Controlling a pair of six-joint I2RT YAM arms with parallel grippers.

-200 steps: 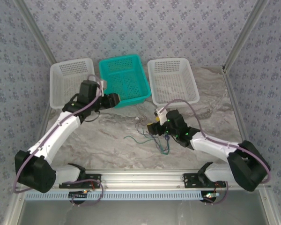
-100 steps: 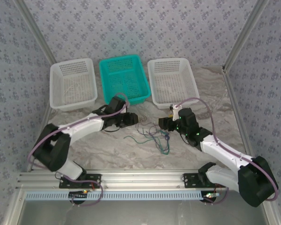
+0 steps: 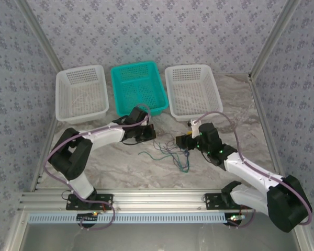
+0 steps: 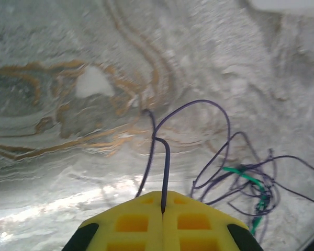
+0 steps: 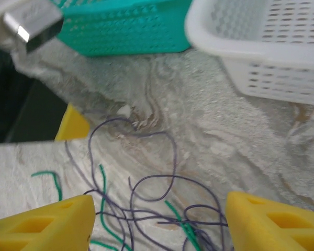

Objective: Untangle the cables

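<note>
Three baskets stand in a row at the far side of the desk [image 3: 120, 170]: a white basket [image 3: 79, 71] on the left, a teal basket [image 3: 135, 67] in the middle and a second white basket [image 3: 191, 68] on the right. The cables [image 3: 170, 152] lie on the bare marble desk in front of the teal basket, between the two arms, as one loose tangle of thin green and dark purple wires.

The left fingers [image 3: 148, 134] are low over the desk at the left edge of this tangle. In the left wrist view the two yellow left fingers [image 4: 131, 222] are pressed together, and one dark purple cable [image 4: 166, 172] is pinched between them. It rises out of the seam and bends over to the desk. The rest of the tangle [image 4: 261, 191], with a green wire in it, lies to the right of it.

The right fingers [image 3: 181, 141] are at the right edge of the tangle. In the right wrist view the yellow right fingers [image 5: 42, 225] stand wide apart and hold nothing. Purple loops [image 5: 175, 157] and a green wire [image 5: 57, 184] lie on the desk between them. Behind are the teal basket [image 5: 120, 31] and the right white basket [image 5: 272, 63].
</note>
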